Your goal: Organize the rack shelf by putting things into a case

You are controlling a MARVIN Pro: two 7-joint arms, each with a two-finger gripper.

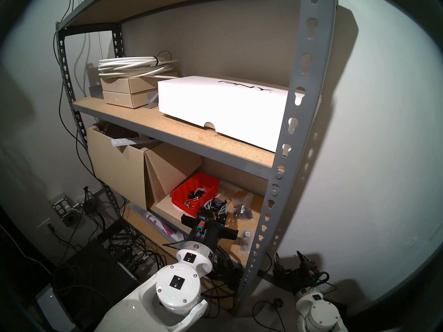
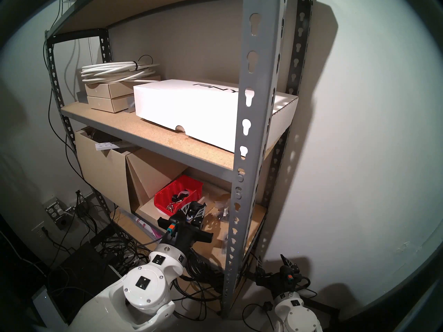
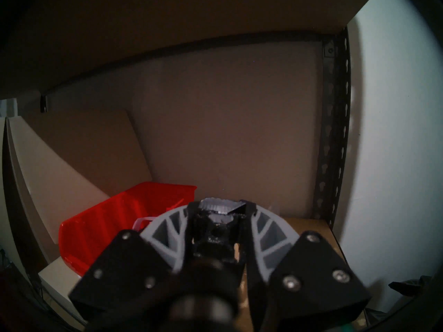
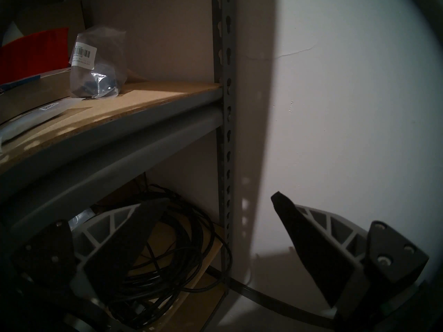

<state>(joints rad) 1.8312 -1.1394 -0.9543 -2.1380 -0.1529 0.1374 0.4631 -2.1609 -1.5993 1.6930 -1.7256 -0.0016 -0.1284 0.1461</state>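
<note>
Left hand point(image 3: 221, 219) clenched on a blurred small black part point(image 3: 217, 231), hiding half the red bin point(image 3: 100, 228), right hand point(image 4: 215, 219) released.

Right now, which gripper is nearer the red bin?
Left. The left gripper is inside the shelf bay beside the red bin, shut on a small black part. The right gripper hangs open outside the rack's front upright, lower down.

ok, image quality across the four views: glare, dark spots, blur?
Head views: the white box is blown out by glare, and the red bin sits in shade under the shelf. Left wrist view: dim, and the left gripper and the black part it holds are out of focus. Right wrist view: a hard shadow covers the shelving, with only the wall lit; the bag label stays readable.
</note>
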